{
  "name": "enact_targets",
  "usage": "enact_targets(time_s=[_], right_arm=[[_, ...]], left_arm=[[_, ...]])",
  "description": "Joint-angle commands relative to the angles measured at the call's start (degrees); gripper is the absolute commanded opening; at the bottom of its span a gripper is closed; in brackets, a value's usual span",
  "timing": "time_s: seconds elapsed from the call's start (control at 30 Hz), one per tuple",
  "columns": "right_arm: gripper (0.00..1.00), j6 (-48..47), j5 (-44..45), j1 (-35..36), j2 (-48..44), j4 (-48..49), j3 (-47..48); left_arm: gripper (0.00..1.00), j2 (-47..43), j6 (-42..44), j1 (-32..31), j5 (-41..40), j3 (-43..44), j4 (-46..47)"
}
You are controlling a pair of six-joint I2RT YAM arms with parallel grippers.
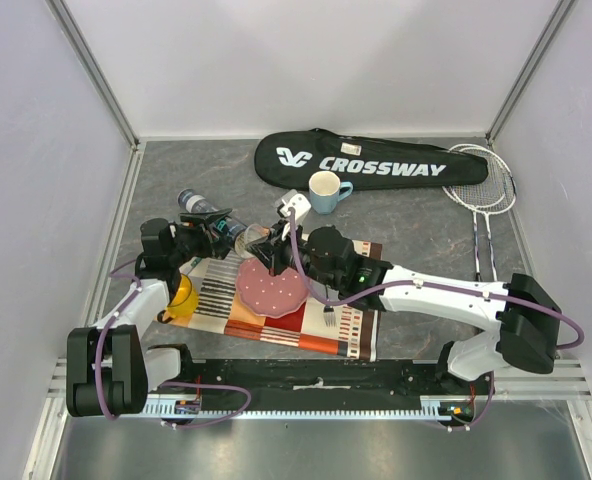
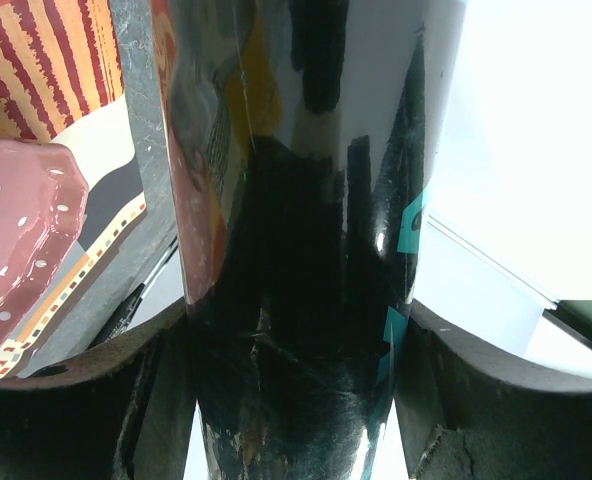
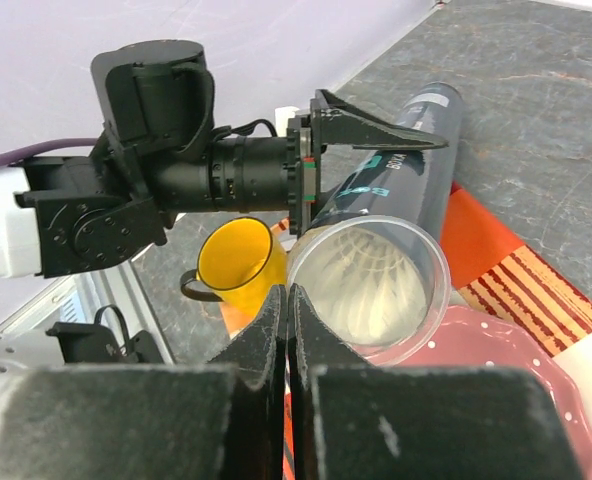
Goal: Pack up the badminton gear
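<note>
Holding the tube [image 3: 423, 135] across its middle, the left fingers [image 2: 86, 400] are clamping its dark body from both sides. It appears raised above the left part of the striped mat [image 1: 276, 325]. The tube is lying tilted, its open mouth facing right and near, over the pink plate [image 3: 516, 360]. The right fingers [image 3: 246, 400] are pressed together just in front of the rim, with nothing showing between them. White feathers of shuttlecocks [image 3: 361, 285] are showing inside the mouth; how many are in there cannot be told.

The step in hand is probably seating the shuttlecocks deeper in the tube. Doing it well likely means the left arm bracing the tube without squeezing harder, since the thin wall may flex. The right fingers should be pushing straight along the axis at the centre of the skirt, as feathers pressed sideways could crease or snap.

The tube is a long, glossy cylinder, mirroring the mat's stripes and carrying teal lettering, with a clear, thin, round lip. The plate looks hard, scalloped and dotted.

The bag [image 1: 371, 160], soft black fabric in a racket outline, is lying flat at the far side of the grey, stone-patterned counter [image 1: 406, 225]. The rackets [image 1: 481, 195], thin frames with fine strings, are lying just beside its right end.
</note>
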Motion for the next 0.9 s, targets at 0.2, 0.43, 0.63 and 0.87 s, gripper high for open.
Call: enact_targets(time_s=[0.2, 0.43, 0.63, 0.87], right_arm=[[0.00, 1.32, 2.75, 0.72, 1.77, 3.96, 2.30], [0.00, 1.94, 3.37, 1.52, 0.01, 4.75, 1.16], [0.00, 2.73, 3.37, 1.78, 0.53, 5.10, 0.90], [0.00, 3.26, 3.19, 1.78, 0.45, 5.89, 0.28]], left_arm=[[0.02, -2.01, -0.20, -0.24, 0.48, 2.80, 1.78], [0.02, -1.75, -0.02, -0.15, 0.39, 2.63, 1.78], [0.02, -1.83, -0.20, -0.32, 0.13, 3.06, 1.69], [0.02, -1.66, -0.20, -0.32, 0.13, 3.07, 1.69]])
